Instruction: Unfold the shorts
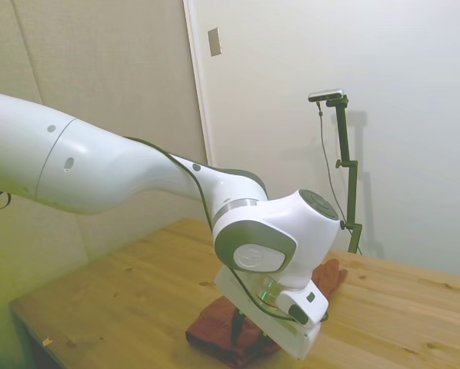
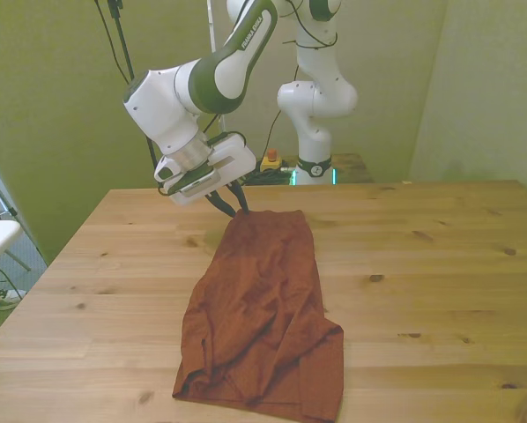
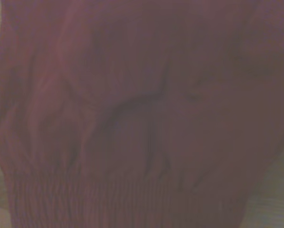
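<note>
**Claw at the shorts' far edge**

The claw [image 2: 240, 208] touches the far edge of the shorts [image 2: 263, 308]; whether its fingers are closed on cloth I cannot tell. A pinch catching both layers would likely drag the garment, still folded, along the table [image 2: 440, 264]. Bare wood surrounds the shorts; plain pale walls stand beyond.

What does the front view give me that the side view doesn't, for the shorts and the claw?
Only the front view shows the rust-red soft cloth shorts whole, a long folded strip on the wooden table, with the claw at the far end's corner. Only the side view shows the white arm's wrist blocking most of the cloth, with one dark finger coming down onto it. Both show the claw down at the shorts' edge; neither shows clearly whether it is gripping.
</note>
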### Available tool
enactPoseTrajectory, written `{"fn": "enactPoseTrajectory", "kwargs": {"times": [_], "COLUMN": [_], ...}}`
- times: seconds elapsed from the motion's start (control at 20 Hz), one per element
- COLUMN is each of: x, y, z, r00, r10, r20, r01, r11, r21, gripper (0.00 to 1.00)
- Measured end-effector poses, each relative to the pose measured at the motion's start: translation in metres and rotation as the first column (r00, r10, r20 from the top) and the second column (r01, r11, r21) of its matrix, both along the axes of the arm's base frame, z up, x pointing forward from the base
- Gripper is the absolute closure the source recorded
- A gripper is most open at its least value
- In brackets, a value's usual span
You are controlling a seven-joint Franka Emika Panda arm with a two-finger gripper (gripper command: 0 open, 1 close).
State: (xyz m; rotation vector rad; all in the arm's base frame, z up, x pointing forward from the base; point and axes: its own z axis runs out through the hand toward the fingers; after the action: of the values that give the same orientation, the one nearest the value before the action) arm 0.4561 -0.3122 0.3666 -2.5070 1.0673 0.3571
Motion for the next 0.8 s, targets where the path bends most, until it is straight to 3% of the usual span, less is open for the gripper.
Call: {"fn": "enactPoseTrajectory", "kwargs": {"times": [0.4, 0.6, 0.8], "x": [0.000, 0.001, 0.018], "y": [0.000, 0.012, 0.058], "z": [0.004, 0.026, 0.047], "r00": [1.000, 0.999, 0.997], "r10": [-0.007, -0.003, 0.037], "r20": [0.012, 0.045, 0.061], "r01": [0.007, 0.003, -0.037], "r11": [1.000, 1.000, 0.999], "r21": [0.003, 0.005, 0.004], "gripper": [1.00, 1.00, 1.00]}}
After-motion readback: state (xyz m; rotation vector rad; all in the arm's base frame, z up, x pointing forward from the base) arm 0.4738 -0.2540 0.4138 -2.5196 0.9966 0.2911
